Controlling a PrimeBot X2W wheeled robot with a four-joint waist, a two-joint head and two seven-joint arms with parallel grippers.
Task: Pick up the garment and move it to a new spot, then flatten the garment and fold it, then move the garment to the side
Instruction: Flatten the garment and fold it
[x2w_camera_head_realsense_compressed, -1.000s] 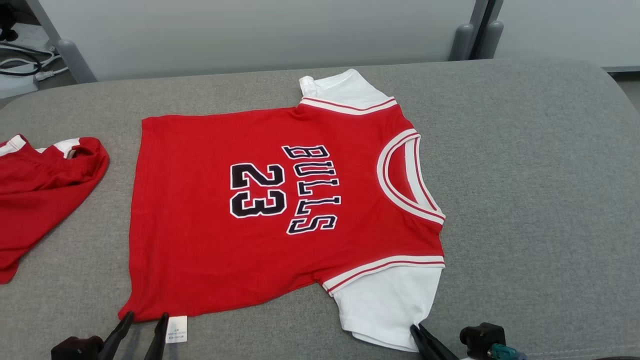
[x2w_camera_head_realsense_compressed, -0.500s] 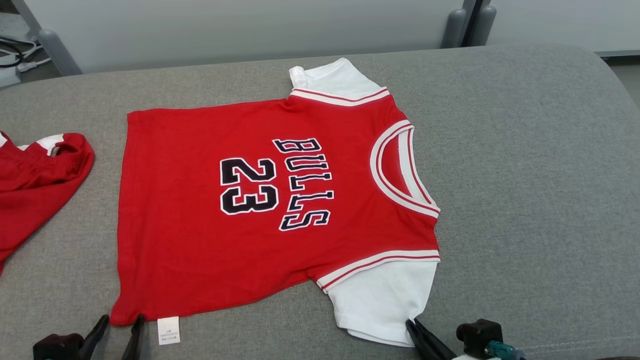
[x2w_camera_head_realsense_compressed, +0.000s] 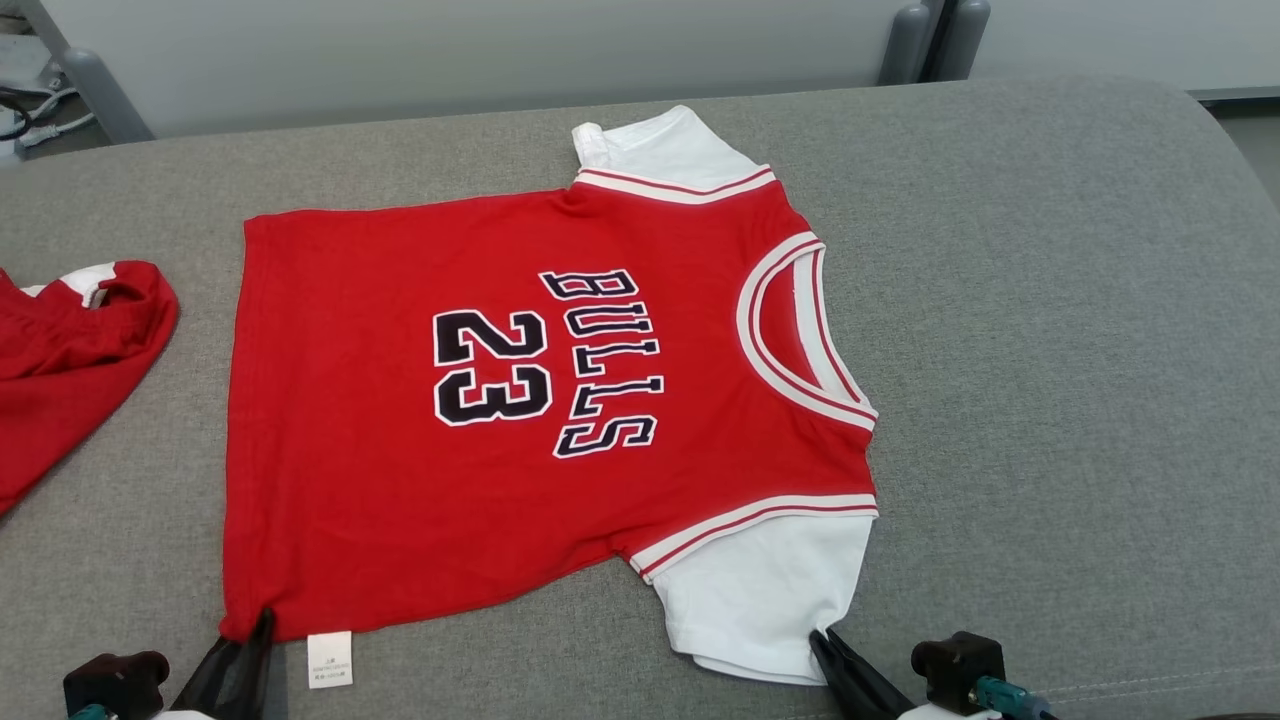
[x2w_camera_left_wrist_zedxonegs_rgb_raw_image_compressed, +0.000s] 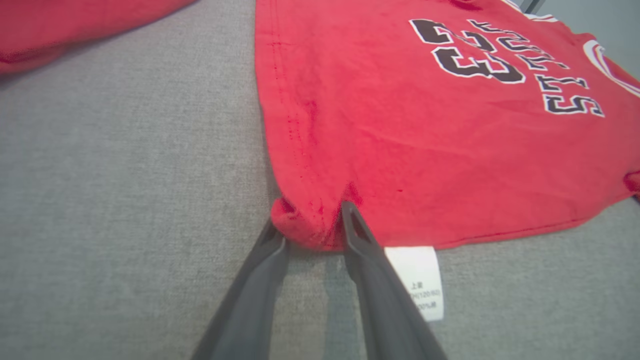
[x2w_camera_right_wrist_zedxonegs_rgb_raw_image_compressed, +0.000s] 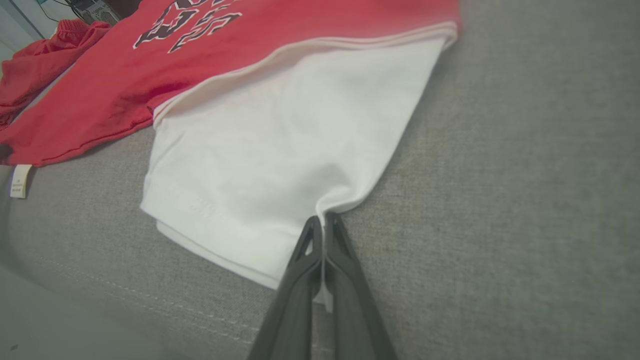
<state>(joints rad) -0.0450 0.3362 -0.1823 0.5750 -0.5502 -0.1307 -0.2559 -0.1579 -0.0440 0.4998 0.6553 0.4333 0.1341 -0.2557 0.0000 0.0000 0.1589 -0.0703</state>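
two tools grip the near edge of the garment (x2w_camera_head_realsense_compressed: 400, 480), a red jersey with white sleeves. it lies flat and print up in the middle of the grey padded counter (x2w_camera_head_realsense_compressed: 1050, 350), collar to the right and hem to the left. the left tool (x2w_camera_left_wrist_zedxonegs_rgb_raw_image_compressed: 311, 220) has its fingers narrowed on the near-left hem corner, red cloth bunched between them, just left of the white care label (x2w_camera_head_realsense_compressed: 329, 658). the right tool (x2w_camera_right_wrist_zedxonegs_rgb_raw_image_compressed: 322, 222) is pinched tight on the cuff corner of the near sleeve (x2w_camera_head_realsense_compressed: 760, 590). another red piece (x2w_camera_head_realsense_compressed: 70, 370) lies at the left edge, apart.
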